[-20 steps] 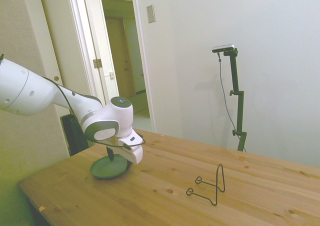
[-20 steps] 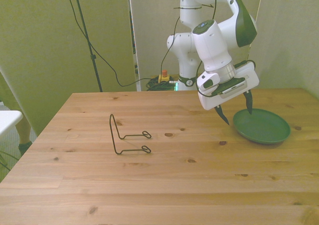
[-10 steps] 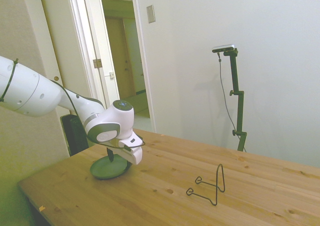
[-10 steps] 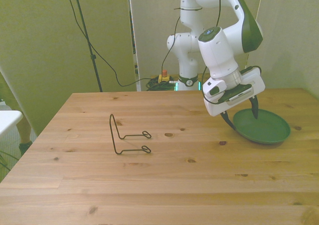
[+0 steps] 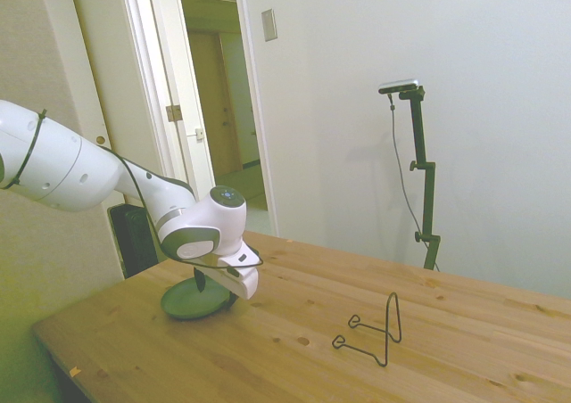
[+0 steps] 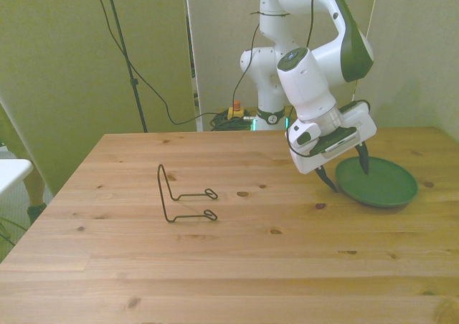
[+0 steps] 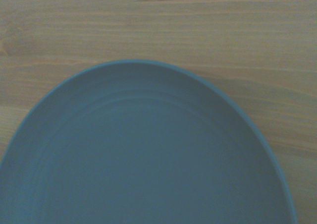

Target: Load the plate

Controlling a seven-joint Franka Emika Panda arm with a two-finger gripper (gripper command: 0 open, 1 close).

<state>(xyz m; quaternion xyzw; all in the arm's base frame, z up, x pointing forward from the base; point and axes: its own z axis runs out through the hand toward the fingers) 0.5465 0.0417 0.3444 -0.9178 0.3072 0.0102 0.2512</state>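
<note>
- Your gripper (image 6: 346, 170) hangs at the right of the front view, just above the table (image 6: 215, 267), tilted, fingers spread wide and holding nothing.
- The plate (image 6: 380, 183) lies flat, face up, at the right edge of the front view, mid-height; in the side view it's lower left (image 5: 187, 301), partly behind the wrist.
- Key relation: the fingers straddle the plate's rim on the side toward frame centre. One fingertip (image 6: 330, 184) sits just off the rim, outside it; the other (image 6: 365, 165) is over the plate's face near the far rim.
- Can't tell whether either tip touches the plate yet; looks v. close.
- Wrist view shows the plate (image 7: 143, 154) filling the lower part, rim arc w/ bare wood beyond, so the rim is about centred under the claw.
- Plate is round, no long axis to match; only the rim line between the fingers matters.
- The wire stand (image 6: 183, 195) is well apart, left of centre in the front view; that's prob. where you load to.
- Judgement: next is lower slightly, pinch the rim.
</note>
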